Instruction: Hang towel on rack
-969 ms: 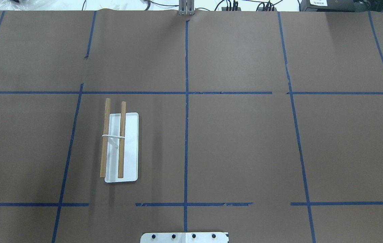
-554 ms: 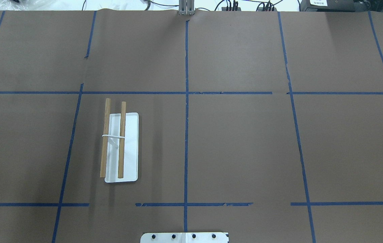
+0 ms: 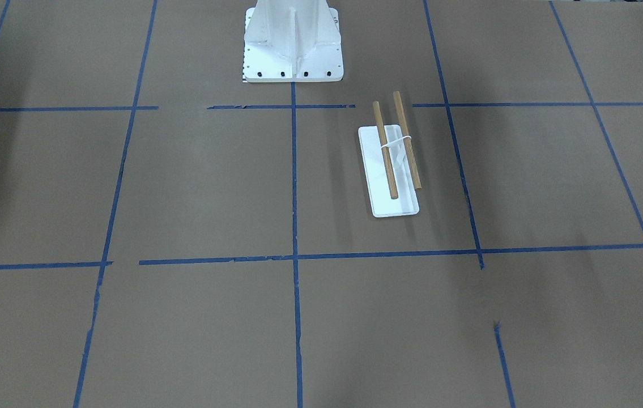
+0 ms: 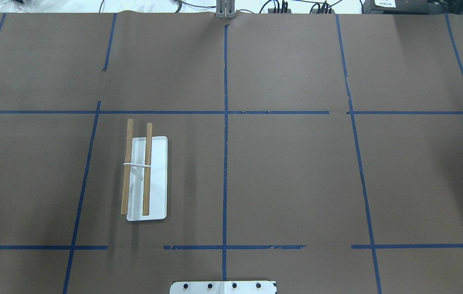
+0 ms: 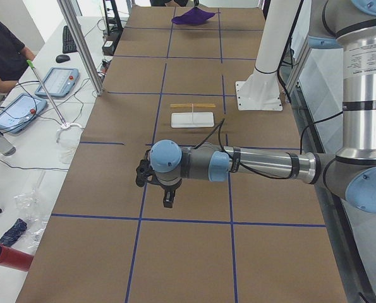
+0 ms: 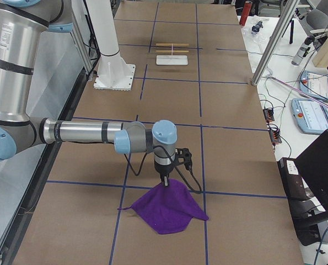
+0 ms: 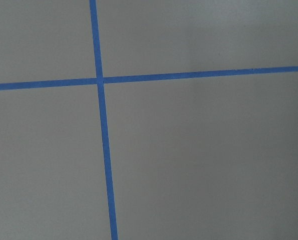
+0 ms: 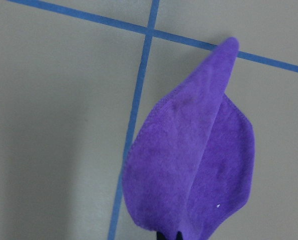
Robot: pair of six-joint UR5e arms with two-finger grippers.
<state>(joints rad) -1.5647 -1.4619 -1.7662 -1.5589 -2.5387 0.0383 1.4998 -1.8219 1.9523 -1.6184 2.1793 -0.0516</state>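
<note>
The purple towel point(image 6: 166, 210) is lifted by its middle into a tent shape, with its edges still on the brown table at the robot's right end. It also shows in the right wrist view point(image 8: 194, 165) and far off in the exterior left view point(image 5: 194, 17). My right gripper point(image 6: 165, 182) points straight down and is shut on the towel's peak; its dark tips point(image 8: 169, 235) pinch the cloth. The rack point(image 4: 146, 178) stands bare on its white base left of centre, far from the towel, and shows in the front view point(image 3: 392, 164). My left gripper point(image 5: 168, 202) hangs low over bare table; I cannot tell its state.
The white bolted pedestal point(image 3: 293, 45) stands at the robot's edge of the table. Blue tape lines point(image 4: 225, 122) grid the brown paper. An operator point(image 5: 1, 50) sits beside the table with tablets point(image 5: 17, 110). A metal post point(image 6: 271, 44) rises at the far edge.
</note>
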